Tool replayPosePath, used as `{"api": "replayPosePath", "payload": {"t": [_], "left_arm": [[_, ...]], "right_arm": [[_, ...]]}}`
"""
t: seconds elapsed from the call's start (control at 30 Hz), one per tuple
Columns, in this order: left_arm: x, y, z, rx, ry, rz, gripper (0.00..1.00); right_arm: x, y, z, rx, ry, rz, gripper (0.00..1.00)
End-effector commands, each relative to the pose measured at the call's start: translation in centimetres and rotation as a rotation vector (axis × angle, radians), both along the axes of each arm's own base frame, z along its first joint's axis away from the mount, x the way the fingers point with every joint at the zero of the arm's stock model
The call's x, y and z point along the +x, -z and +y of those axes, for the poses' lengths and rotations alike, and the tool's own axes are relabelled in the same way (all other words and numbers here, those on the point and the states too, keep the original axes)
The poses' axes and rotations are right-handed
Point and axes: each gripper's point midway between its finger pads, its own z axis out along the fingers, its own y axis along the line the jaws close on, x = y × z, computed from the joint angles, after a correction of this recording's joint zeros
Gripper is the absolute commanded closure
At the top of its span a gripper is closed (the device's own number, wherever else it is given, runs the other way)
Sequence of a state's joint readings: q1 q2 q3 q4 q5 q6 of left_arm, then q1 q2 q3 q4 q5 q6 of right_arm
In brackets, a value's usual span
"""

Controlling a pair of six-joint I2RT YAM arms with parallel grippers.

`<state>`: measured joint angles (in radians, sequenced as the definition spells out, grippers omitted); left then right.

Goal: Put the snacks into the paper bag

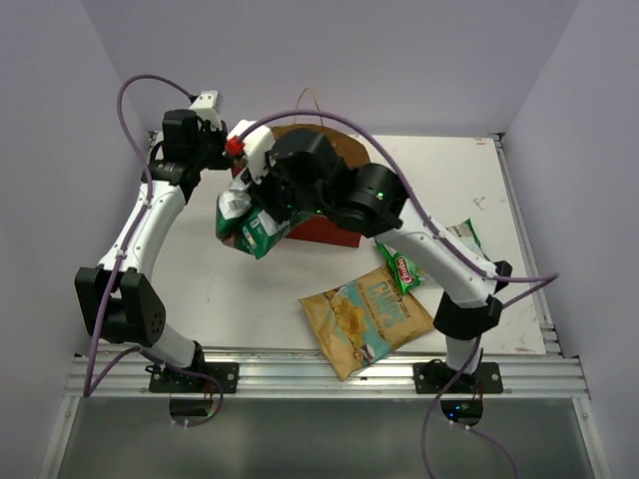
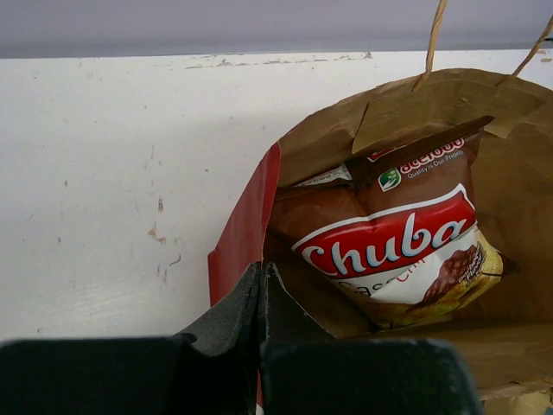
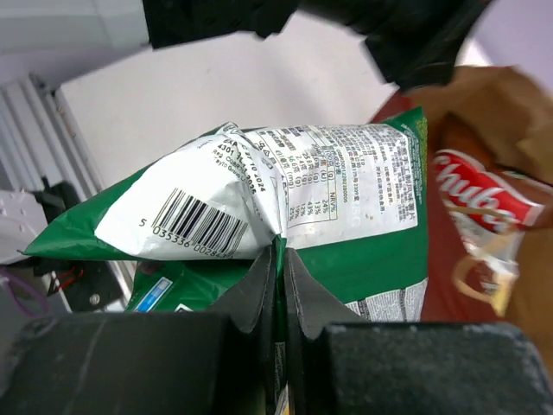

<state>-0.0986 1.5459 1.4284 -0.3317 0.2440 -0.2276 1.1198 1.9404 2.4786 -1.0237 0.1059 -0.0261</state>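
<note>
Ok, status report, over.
Left hand pinching paper bag rim. Right hand shut on green-white packet. Cassava packet inside bag. Tan packet, red-logo packet on table.

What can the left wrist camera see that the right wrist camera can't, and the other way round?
Left wrist only: the green leaf logo on the Chuba packet. Right wrist only: the right gripper shut on the green-white packet, its barcode showing. Both: the left gripper at the paper bag's red edge, and the brown Chuba packet lying inside the bag.
</note>
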Motion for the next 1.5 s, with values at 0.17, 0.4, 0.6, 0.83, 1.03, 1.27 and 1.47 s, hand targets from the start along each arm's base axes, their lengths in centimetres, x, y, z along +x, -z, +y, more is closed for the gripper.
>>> {"api": "replayPosePath", "payload": {"t": [0.17,0.4,0.6,0.83,1.03,1.27,1.47], "left_arm": [[-1.1,-2.2,0.1,-0.010,-0.003,-0.053,1.00],[-1.5,-2.2,0.2,-0.008,-0.007,-0.045,1.00],[-1.8,-2.3,0.3,-0.002,-0.009,-0.047,1.00],[-1.6,-1.9,0.2,-0.012,-0.006,-0.041,1.00],[-1.7,-1.4,0.0,-0.023,-0.004,-0.039,1.00],[-2.1,-1.0,-0.5,-0.047,0.017,-0.036,1.00],[-3.1,-2.0,-0.3,-0.047,0.015,-0.054,1.00]], "right_arm": [[4.5,-11.9,-4.8,0.272,0.261,-0.320,1.00],[10.2,-16.2,-5.8,0.399,0.394,-0.481,1.00],[16.8,-13.9,-6.9,0.401,0.486,-0.464,1.00],[18.3,-5.0,-6.2,0.250,0.481,-0.302,1.00],[16.1,0.1,-7.7,0.161,0.511,-0.168,1.00],[17.2,10.0,-8.7,-0.075,0.598,-0.078,1.00],[21.1,12.2,-7.8,-0.175,0.713,-0.118,1.00]]}}
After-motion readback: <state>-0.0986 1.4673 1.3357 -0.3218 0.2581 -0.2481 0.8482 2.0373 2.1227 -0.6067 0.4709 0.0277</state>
